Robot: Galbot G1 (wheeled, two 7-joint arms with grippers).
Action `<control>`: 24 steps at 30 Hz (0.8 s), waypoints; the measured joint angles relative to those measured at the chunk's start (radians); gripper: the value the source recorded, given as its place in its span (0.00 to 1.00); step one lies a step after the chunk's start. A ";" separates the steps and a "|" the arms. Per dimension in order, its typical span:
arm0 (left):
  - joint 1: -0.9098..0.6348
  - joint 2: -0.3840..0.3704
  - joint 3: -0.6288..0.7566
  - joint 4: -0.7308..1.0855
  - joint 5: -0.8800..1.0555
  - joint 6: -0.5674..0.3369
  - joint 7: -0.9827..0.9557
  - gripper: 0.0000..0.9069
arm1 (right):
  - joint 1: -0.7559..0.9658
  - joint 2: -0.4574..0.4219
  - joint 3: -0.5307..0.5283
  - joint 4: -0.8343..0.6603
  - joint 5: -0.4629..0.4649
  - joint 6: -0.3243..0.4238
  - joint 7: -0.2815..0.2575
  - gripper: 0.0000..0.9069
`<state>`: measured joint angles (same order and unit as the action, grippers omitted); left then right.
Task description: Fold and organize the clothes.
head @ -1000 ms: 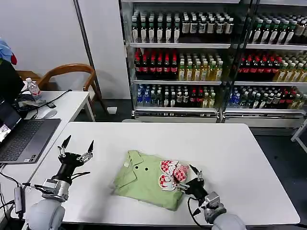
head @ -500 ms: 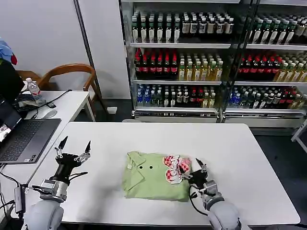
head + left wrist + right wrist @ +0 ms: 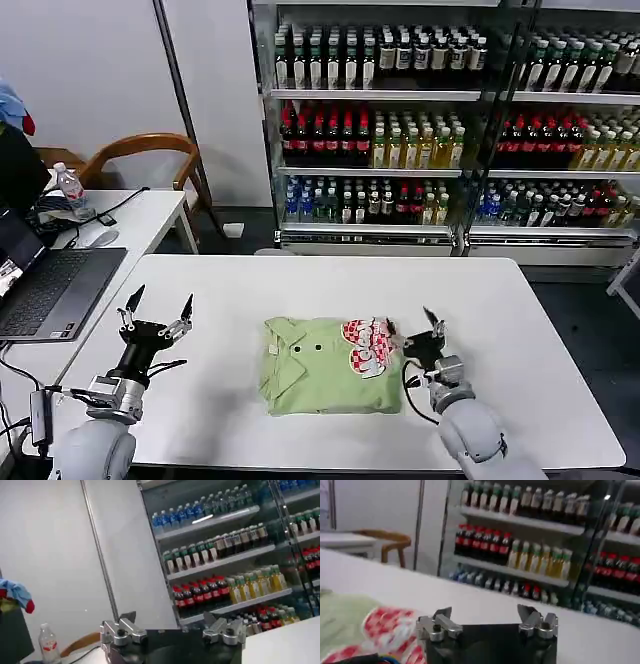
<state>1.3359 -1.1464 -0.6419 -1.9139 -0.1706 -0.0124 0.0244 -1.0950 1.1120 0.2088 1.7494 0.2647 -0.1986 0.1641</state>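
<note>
On the white table [image 3: 520, 330] the green polo shirt [image 3: 315, 375] now lies squared; my right gripper [image 3: 411, 334], released, has backed off, so folding seems finished. Left gripper [image 3: 158, 310] waits open.

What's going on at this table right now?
A two-armed robot is folding a light green polo shirt on the white table. The shirt lies as a compact folded rectangle, collar toward the robot's left and the red-and-white print toward its right. The right pincer is open beside the shirt's printed edge, holding nothing. The left pincer is open above bare table, well apart from the shirt.
</note>
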 measured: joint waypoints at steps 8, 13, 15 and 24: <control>0.016 -0.013 0.002 -0.020 0.014 0.000 0.000 1.00 | 0.006 -0.026 0.061 0.028 0.020 0.019 0.009 1.00; 0.017 -0.012 0.010 -0.033 0.016 0.007 -0.007 1.00 | -0.002 -0.039 0.102 0.049 0.034 0.022 0.010 1.00; 0.019 -0.013 0.013 -0.038 0.016 0.009 -0.011 1.00 | -0.004 -0.042 0.118 0.054 0.038 0.024 0.009 1.00; 0.011 0.005 0.015 -0.038 0.055 0.015 -0.011 1.00 | 0.004 -0.051 0.184 0.046 0.050 0.061 0.005 1.00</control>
<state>1.3471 -1.1418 -0.6271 -1.9519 -0.1160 0.0022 0.0133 -1.0914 1.0613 0.3930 1.7952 0.3149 -0.1371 0.1690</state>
